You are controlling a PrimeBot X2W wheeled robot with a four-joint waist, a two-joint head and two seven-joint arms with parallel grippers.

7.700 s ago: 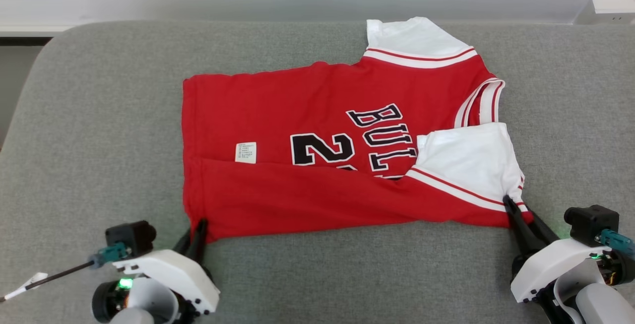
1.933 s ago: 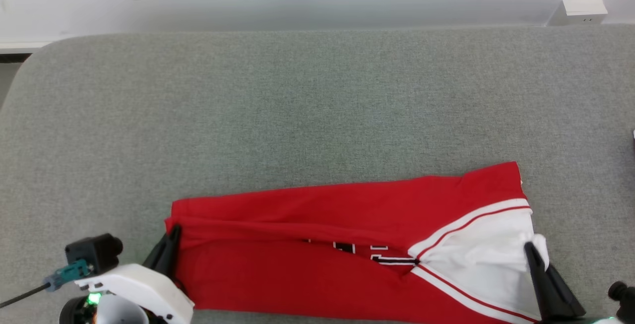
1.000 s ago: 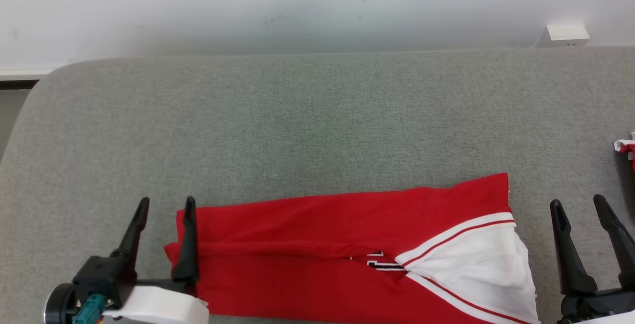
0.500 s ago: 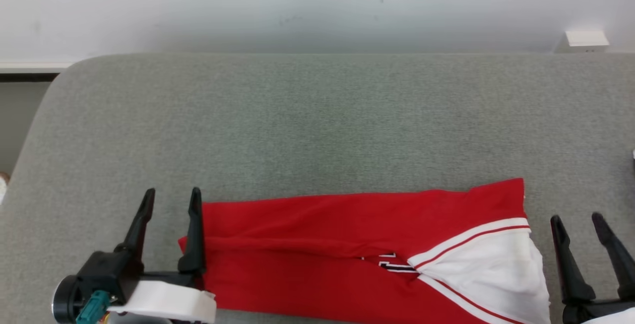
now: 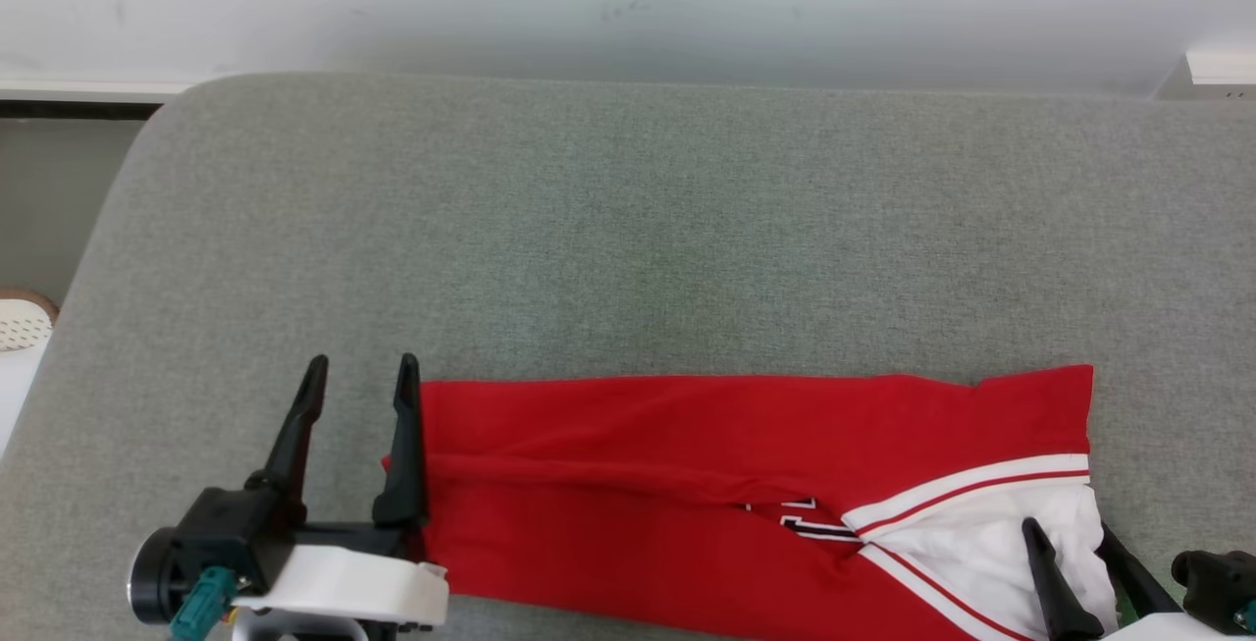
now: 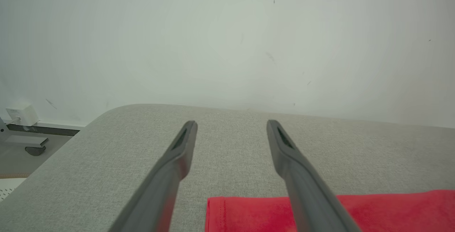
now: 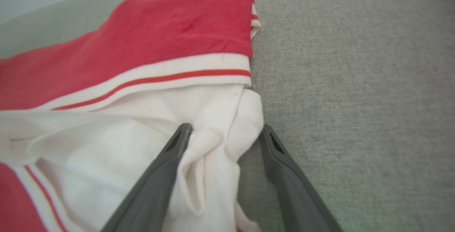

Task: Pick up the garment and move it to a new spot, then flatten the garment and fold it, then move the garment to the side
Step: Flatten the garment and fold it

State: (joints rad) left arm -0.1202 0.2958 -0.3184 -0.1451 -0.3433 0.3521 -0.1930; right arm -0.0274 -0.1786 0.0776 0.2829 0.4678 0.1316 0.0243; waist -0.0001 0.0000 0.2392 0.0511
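Folded garment (image 5: 687,484) lies lower centre-right on the surface (image 5: 628,229). Left claw (image 5: 361,360) wide, at its left edge; right claw (image 5: 1067,526) wide, straddling the white sleeve (image 7: 213,154), lower right.

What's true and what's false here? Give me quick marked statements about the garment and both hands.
1. The left hand is open at the garment's left end. True.
2. The right hand is shut on the white sleeve. False: it is open, with bunched sleeve cloth between its fingers.
3. The garment lies spread flat with its whole number showing. False: it is folded into a long strip; little lettering shows.
4. The white sleeve is at the garment's right end. True.
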